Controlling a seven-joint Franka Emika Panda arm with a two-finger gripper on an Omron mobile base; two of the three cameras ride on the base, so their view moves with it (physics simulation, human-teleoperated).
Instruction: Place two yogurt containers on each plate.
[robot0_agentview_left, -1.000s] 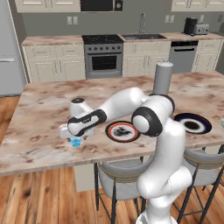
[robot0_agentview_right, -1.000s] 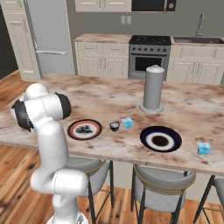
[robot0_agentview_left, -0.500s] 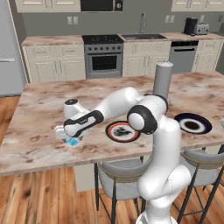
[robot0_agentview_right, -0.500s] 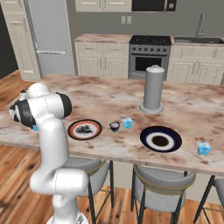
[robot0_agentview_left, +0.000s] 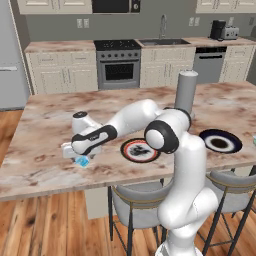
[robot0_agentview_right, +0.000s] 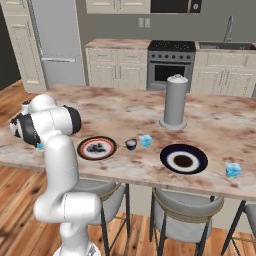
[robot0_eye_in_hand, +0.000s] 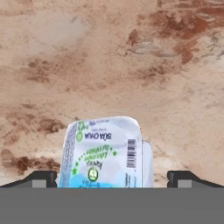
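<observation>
Gripper (robot0_eye_in_hand: 112, 178) is hanging spread wide over a blue yogurt cup (robot0_eye_in_hand: 105, 151). Cup is sitting between the fingertips (robot0_eye_in_hand: 41, 178), well left of the red-rimmed plate (robot0_agentview_left: 140, 150)

I see a marbled brown table (robot0_agentview_right: 125, 107). On it stand a tall grey cylinder (robot0_agentview_right: 175, 101), a red-rimmed plate (robot0_agentview_right: 96, 148) and a dark blue-rimmed plate (robot0_agentview_right: 183, 159). Between the plates sit a dark cup (robot0_agentview_right: 131, 144) and a pale blue cup (robot0_agentview_right: 145, 140). Another blue cup (robot0_agentview_right: 232, 169) sits near the right end, and one (robot0_agentview_left: 82, 161) near the left end.
</observation>
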